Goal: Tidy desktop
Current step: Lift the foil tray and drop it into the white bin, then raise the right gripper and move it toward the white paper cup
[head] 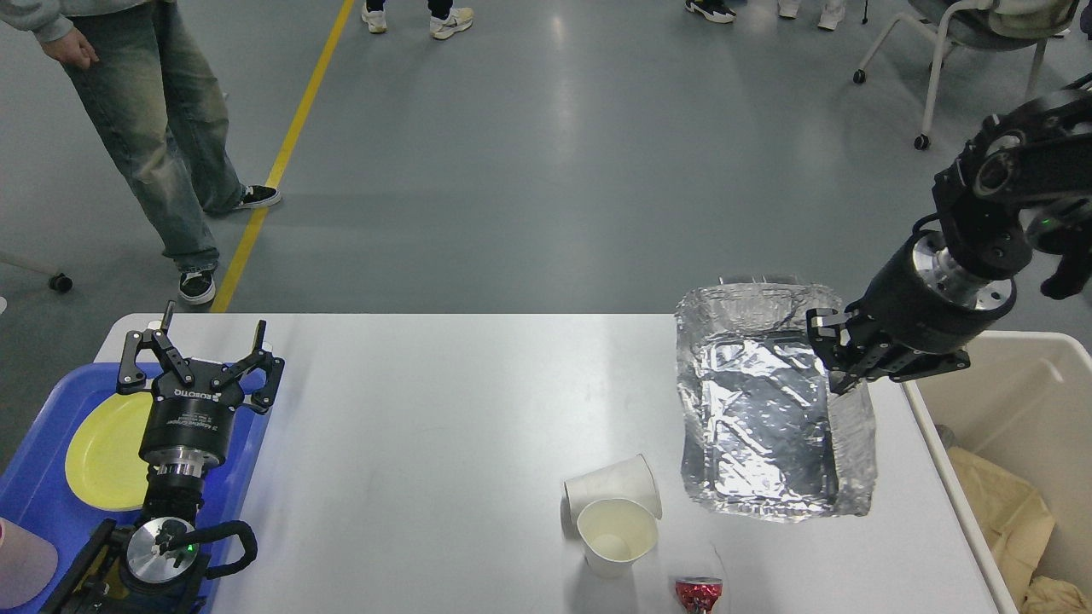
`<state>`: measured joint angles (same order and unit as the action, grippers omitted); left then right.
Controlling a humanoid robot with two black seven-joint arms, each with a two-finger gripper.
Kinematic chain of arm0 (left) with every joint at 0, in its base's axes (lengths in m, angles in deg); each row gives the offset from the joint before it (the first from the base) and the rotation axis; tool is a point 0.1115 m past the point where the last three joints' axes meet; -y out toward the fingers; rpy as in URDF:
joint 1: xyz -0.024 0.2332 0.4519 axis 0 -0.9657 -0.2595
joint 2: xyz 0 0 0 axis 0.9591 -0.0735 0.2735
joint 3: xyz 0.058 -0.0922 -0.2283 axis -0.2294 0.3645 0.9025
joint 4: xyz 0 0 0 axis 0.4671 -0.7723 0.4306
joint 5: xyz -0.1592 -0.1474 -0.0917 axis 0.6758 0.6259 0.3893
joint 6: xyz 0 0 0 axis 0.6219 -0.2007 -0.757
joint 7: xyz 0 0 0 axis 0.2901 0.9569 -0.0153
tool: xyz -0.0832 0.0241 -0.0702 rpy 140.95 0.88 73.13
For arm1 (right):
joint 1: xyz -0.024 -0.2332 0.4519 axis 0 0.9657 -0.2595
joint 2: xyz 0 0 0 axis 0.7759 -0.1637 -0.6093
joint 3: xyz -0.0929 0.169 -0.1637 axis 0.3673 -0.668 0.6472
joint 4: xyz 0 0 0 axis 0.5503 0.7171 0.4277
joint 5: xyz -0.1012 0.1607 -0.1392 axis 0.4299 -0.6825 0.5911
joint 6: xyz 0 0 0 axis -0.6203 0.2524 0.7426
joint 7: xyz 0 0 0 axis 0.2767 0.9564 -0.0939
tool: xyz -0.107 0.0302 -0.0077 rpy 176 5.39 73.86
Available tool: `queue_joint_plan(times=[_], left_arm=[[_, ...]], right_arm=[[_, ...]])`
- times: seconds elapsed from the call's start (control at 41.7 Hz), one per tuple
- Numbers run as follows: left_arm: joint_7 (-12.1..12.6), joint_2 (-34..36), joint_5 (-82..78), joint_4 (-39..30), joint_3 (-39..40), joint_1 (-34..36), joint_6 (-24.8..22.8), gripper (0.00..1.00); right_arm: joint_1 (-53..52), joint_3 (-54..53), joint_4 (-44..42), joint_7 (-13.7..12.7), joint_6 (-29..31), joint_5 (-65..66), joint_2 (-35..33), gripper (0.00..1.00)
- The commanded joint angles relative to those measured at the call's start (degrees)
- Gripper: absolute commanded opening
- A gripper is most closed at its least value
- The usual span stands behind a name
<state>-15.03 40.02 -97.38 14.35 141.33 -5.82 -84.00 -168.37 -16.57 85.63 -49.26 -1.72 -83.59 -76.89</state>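
1. Sitting at the far left, a blue plastic tray (34, 477) overlapped the left edge of the desk and carried a round yellow plate (102, 452).
2. Above that tray the left tool (201, 341) pointed away from the robot with its two black fingers spread apart, clamped on nothing.
3. The wide white rectangular desk (426, 426) with rounded corners filled the lower middle of the view, its centre bare.
4. Near the front edge a white paper cup (616, 533) stood upright, touching a second white paper cup (610, 486) that lay on its side behind it.
5. Just right of them, at the bottom edge, lay a small red crumpled wrapper (698, 591).
6. A crinkled silver foil tray (768, 418) hung in the air above the desk's right end.
7. The right tool (840, 358) was closed on that foil tray's right rim.
8. Beyond the desk's right edge stood a beige rectangular bin (1015, 401) holding crumpled brown paper (1002, 499).
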Motion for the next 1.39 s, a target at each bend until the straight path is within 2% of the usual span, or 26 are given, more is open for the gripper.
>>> queue_joint_plan(times=[0.0, 0.264, 0.36, 0.504, 0.576, 0.6, 0.648, 0.84, 0.96, 1.056, 1.176, 1.368], left_arm=[[0.0, 0.0, 0.0, 0.0, 0.0, 0.0, 0.0, 0.96], [0.0, 0.0, 0.0, 0.0, 0.0, 0.0, 0.0, 0.96], [0.0, 0.0, 0.0, 0.0, 0.0, 0.0, 0.0, 0.96], [0.0, 0.0, 0.0, 0.0, 0.0, 0.0, 0.0, 0.96], [0.0, 0.0, 0.0, 0.0, 0.0, 0.0, 0.0, 0.96], [-0.1, 0.0, 0.0, 0.0, 0.0, 0.0, 0.0, 0.96], [-0.1, 0.0, 0.0, 0.0, 0.0, 0.0, 0.0, 0.96], [0.0, 0.0, 0.0, 0.0, 0.0, 0.0, 0.0, 0.96], [0.0, 0.0, 0.0, 0.0, 0.0, 0.0, 0.0, 0.96], [0.0, 0.0, 0.0, 0.0, 0.0, 0.0, 0.0, 0.96], [0.0, 0.0, 0.0, 0.0, 0.0, 0.0, 0.0, 0.96], [0.0, 0.0, 0.0, 0.0, 0.0, 0.0, 0.0, 0.96]], right_arm=[[2.8, 4.3, -5.0, 0.1, -0.7, 0.1, -3.9, 0.0], [13.9, 3.9, -17.7, 0.2, -1.0, 7.3, -17.9, 0.0], [22.9, 1.3, -25.2, 3.1, -2.8, 10.9, -22.4, 0.0], [36.4, -2.1, -35.8, 7.4, -7.1, 11.5, -22.9, 0.0], [44.1, -3.6, -41.5, 8.6, -11.7, 11.3, -22.9, 0.0], [46.9, -4.1, -43.3, 8.7, -13.5, 11.1, -22.9, 0.0], [57.4, -8.5, -49.4, 8.8, -20.9, 10.7, -22.3, 0.0], [72.1, -18.8, -58.1, 8.6, -31.5, 10.6, -21.5, 0.0], [81.4, -23.1, -65.5, 8.5, -37.0, 10.5, -16.2, 0.0], [90.4, -28.2, -75.4, 8.2, -39.8, 10.0, -11.1, 0.0], [96.7, -29.7, -82.9, 8.2, -40.4, 9.9, -5.2, 0.0], [98.8, -29.0, -86.2, 8.0, -41.9, 9.1, -2.8, 0.0]])
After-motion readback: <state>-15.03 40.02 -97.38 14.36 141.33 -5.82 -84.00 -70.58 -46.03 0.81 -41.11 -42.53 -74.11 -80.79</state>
